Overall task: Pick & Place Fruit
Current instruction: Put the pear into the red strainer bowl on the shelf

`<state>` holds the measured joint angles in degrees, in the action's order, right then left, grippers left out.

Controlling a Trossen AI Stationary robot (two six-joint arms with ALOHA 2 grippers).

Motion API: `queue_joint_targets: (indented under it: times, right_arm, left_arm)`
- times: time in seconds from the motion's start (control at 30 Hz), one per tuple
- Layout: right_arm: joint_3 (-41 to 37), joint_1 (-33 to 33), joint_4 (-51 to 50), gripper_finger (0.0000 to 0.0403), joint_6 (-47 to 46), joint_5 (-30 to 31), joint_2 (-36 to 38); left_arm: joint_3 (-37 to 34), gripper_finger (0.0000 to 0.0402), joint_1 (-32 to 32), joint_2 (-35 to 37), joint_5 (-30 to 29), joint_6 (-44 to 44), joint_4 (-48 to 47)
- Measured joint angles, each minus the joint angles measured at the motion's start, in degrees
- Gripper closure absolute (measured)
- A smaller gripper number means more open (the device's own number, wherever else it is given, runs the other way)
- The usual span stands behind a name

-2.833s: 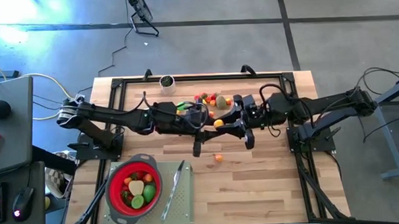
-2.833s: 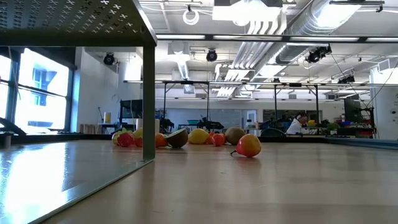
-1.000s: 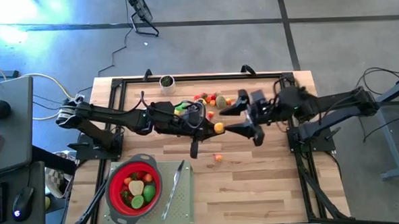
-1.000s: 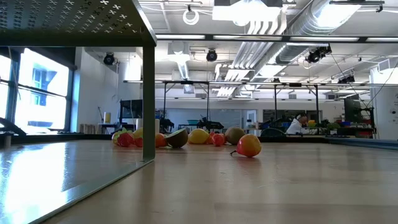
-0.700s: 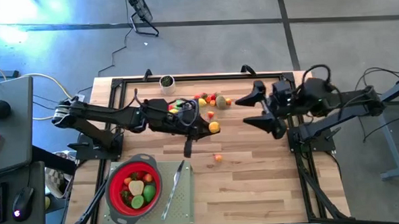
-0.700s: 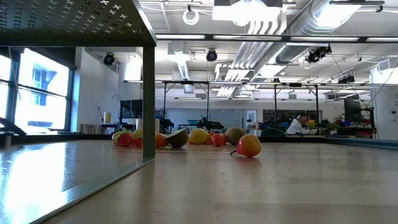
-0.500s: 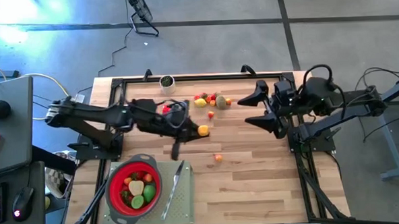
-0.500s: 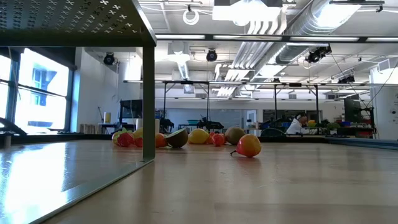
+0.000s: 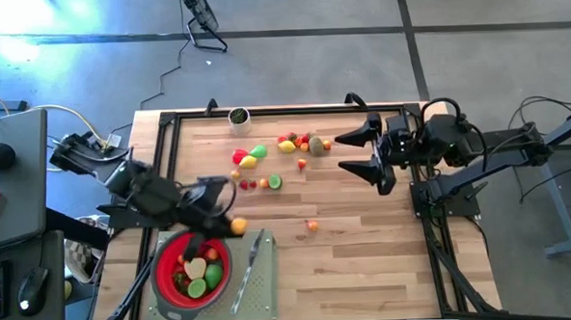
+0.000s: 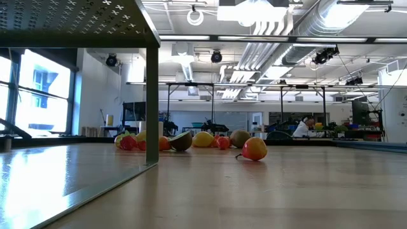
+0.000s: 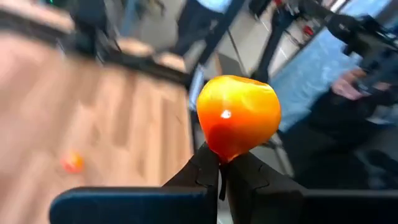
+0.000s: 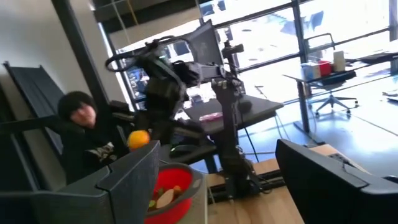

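Your left end effector (image 9: 232,223) is gripping an orange fruit (image 9: 237,225) by its lower tip, fingers (image 11: 208,169) pinched nearly together, and is hanging just beside the far rim of the red strainer (image 9: 161,272). By my reading you are carrying out the delivery step: the next move is calling for the fruit to be brought over the strainer's middle and released low, since several fruits are already lying inside and a drop from height could bounce out. The grey knife (image 9: 248,274) is lying just beside the strainer; it is not blocking the approach. Moving along the worktop (image 9: 367,263), one small orange fruit (image 9: 312,225) is sitting alone, and the remaining fruit (image 9: 276,154) is lying scattered near the far edge, awaiting collection. Your right end effector (image 9: 364,154) is waiting at the right side, fingers spread wide and carrying nothing. In the right wrist view a person (image 12: 81,134) is sitting beyond the worktop
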<state>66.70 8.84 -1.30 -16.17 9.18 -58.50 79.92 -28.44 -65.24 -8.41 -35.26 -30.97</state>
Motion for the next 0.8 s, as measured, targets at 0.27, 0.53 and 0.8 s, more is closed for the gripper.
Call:
queue_joint_targets:
  times: [0.27, 0.53, 0.8]
  right_arm:
    - [0.0, 0.0, -1.3, 0.0092, 1.1, 1.8, 0.0]
    - [0.0, 0.0, -1.9, 0.0092, 1.3, 3.7, 0.0]
    - [0.0, 0.0, -1.9, 0.0092, 1.3, 3.9, 0.0]
  left_arm:
    - [0.0, 0.0394, -11.2, 1.1, 3.2, -23.1, -18.1]
    - [0.0, 0.0394, -19.4, 0.2, 7.3, -42.7, -33.9]
    - [0.0, 0.0394, -22.0, 0.1, 8.1, -49.1, -38.6]
